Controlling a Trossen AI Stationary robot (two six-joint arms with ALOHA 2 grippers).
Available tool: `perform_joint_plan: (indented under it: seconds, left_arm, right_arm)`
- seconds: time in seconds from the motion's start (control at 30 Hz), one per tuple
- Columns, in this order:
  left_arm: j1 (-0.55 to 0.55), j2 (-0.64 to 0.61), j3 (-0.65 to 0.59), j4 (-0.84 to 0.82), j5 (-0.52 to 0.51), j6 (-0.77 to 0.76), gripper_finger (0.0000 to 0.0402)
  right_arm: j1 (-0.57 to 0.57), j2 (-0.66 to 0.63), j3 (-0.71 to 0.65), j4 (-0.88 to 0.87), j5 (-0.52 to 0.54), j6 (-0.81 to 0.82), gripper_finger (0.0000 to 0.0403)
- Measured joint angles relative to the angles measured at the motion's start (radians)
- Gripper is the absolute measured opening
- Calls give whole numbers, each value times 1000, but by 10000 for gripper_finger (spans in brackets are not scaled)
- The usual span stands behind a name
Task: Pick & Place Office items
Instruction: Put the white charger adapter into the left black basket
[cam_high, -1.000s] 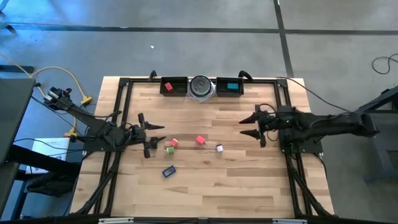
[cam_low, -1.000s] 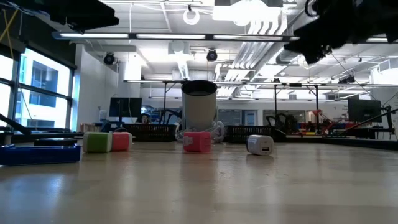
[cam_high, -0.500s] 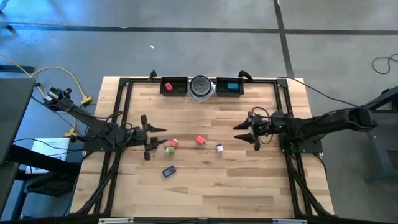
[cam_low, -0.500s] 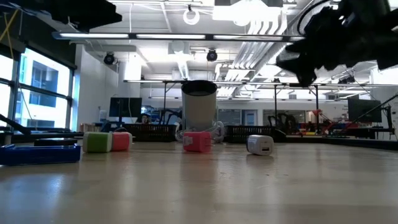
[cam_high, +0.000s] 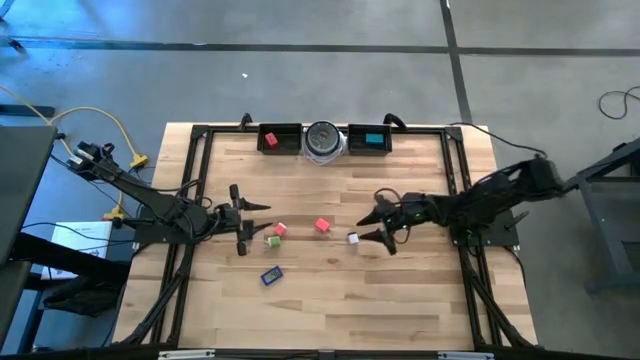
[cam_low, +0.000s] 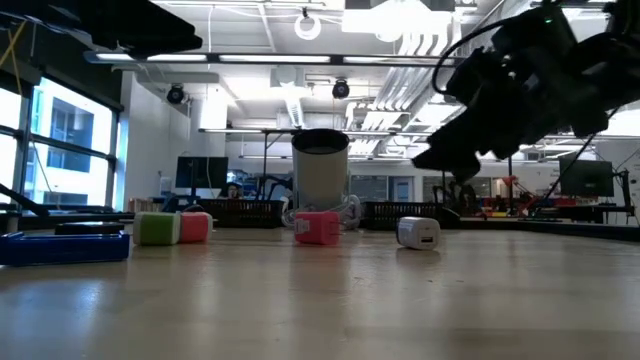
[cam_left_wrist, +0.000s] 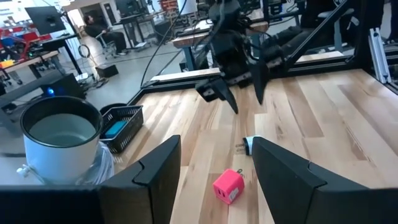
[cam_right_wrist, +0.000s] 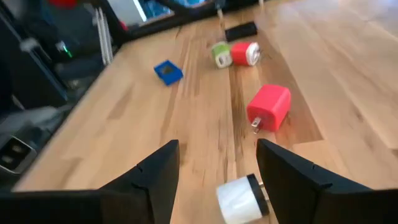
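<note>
Behind the wooden counter (cam_high: 330, 300) stretches a bright workshop of ceiling lights, pipes and distant benches. Along the counter's far edge sit two black trays (cam_high: 280, 137) with a round silver-grey pot (cam_high: 323, 138) between them; one tray holds a red piece, the other a teal one. The right arm reaches toward the middle, its tool (cam_high: 379, 222) hanging above the counter with fingers spread wide and empty, just beside the white bit (cam_high: 352, 238). The left tool (cam_high: 244, 219) waits near the left side, also spread and holding nothing. Loose items lie in a loose cluster: a red block (cam_high: 322, 226) with small metal prongs showing, like a plug cube; a pink block (cam_high: 280, 230) touching a green cube (cam_high: 272, 241); a blue flat piece (cam_high: 271, 275) lying a little apart toward the near edge; and a black bar (cam_right_wrist: 240, 30) beyond the green and pink pair. The white bit is a small rounded cylinder with a dark band at one end, lying on its side. I'd guess it is the target, and that shape worries me: if the fingers come down off-centre it may roll away or squirt out sideways, perhaps into the red block close by. The right arm's shadow-dark fingers are not centred on it in the right wrist view, so alignment is still off, and the descent is not yet made.
</note>
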Motion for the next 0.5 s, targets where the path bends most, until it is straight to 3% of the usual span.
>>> perform_joint_plan:
  seconds: [0.2, 0.33, 0.5]
  left_arm:
    - [0, 0, 0, -6, 0, -19, 191]
    - [0, 0, 0, -19, 0, -28, 191]
    - [0, 0, 0, -22, 0, -37, 191]
  right_arm:
    - [29, 123, 50, -15, 91, -103, 201]
    - [49, 129, 52, -44, 180, -171, 201]
    - [69, 129, 51, -54, 200, -207, 201]
